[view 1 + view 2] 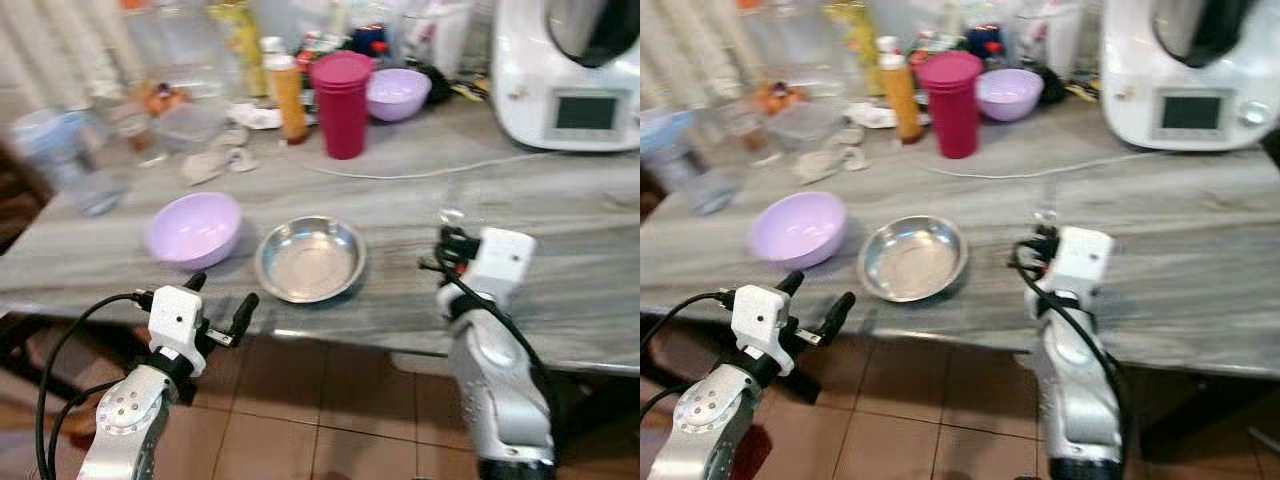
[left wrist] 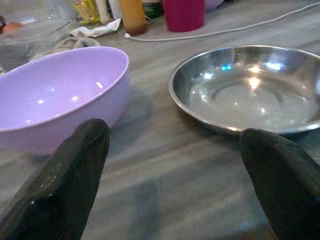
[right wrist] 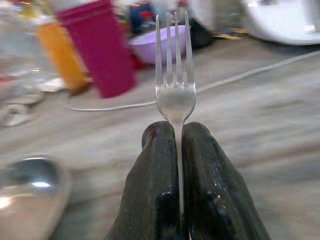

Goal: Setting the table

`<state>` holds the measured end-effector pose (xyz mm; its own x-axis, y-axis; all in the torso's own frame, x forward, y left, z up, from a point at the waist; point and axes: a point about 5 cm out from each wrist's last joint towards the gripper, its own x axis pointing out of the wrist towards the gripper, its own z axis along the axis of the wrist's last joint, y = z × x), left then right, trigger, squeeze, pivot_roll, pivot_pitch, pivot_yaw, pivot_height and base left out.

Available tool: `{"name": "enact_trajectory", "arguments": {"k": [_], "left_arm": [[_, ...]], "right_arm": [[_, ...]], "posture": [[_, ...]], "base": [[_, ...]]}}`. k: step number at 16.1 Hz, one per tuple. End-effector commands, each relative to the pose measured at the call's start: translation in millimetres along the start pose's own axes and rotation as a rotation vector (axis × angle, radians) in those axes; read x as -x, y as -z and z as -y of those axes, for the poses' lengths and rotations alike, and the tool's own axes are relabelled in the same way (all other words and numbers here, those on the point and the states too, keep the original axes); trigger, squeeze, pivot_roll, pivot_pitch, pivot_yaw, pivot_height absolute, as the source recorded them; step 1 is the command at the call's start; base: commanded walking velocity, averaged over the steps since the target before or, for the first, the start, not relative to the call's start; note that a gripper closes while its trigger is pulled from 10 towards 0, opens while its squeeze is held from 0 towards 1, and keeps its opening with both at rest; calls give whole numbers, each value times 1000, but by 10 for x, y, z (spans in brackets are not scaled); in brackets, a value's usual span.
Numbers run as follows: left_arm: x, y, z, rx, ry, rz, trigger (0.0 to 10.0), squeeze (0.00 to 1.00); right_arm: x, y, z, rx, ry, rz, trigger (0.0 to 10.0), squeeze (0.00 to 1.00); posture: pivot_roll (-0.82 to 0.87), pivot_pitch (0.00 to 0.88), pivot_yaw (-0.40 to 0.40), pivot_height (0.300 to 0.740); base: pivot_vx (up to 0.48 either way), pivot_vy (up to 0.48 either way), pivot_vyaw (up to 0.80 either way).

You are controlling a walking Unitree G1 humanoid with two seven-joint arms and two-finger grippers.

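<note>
A lilac bowl (image 1: 194, 229) and a steel plate (image 1: 310, 258) sit side by side near the front edge of the grey wooden table (image 1: 560, 250). My left gripper (image 1: 221, 304) hovers open just off that edge, its fingers (image 2: 65, 185) pointing at the gap between bowl (image 2: 55, 95) and plate (image 2: 250, 90). To the right of the plate, my right gripper (image 3: 175, 137) is shut on a silver fork (image 3: 175, 75), tines pointing away from the wrist. The fork's tip (image 1: 450, 214) glints above the right wrist.
At the back stand a magenta tumbler (image 1: 342, 104), an orange bottle (image 1: 288, 96), a second lilac bowl (image 1: 397, 93), clear containers (image 1: 180, 120) and a white kitchen machine (image 1: 570, 75). A white cable (image 1: 420, 170) crosses the table. Tiled floor lies below the front edge.
</note>
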<state>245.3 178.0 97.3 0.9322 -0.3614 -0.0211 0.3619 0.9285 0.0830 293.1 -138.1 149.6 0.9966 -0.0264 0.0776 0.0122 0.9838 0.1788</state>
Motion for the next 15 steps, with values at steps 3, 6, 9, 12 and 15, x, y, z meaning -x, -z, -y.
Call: {"name": "enact_trajectory", "arguments": {"k": [3, 6, 9, 12, 15], "left_arm": [[71, 15, -33, -20, 60, -10, 10000, 0], [85, 14, -59, -31, 71, -13, 10000, 0], [85, 16, -50, -29, 79, -12, 10000, 0], [91, 13, -27, -23, 101, -6, 10000, 0], [92, 4, -1, -22, 122, -3, 10000, 0]], "right_arm": [[-65, 69, -116, -70, -21, -54, 10000, 0], [-99, 84, -190, -115, -32, -76, 10000, 0], [-121, 127, -253, -136, -46, -112, 10000, 0], [-146, 239, -279, -178, -37, -192, 10000, 0], [-169, 304, -334, -172, -45, -238, 10000, 0]], "posture": [[-157, 113, 124, 740], [-155, 115, 125, 740], [-148, 114, 124, 740], [-146, 114, 124, 740], [-145, 117, 124, 740]], "base": [[0, 0, 0], [0, 0, 0], [0, 0, 0], [0, 0, 0], [0, 0, 0]]}}
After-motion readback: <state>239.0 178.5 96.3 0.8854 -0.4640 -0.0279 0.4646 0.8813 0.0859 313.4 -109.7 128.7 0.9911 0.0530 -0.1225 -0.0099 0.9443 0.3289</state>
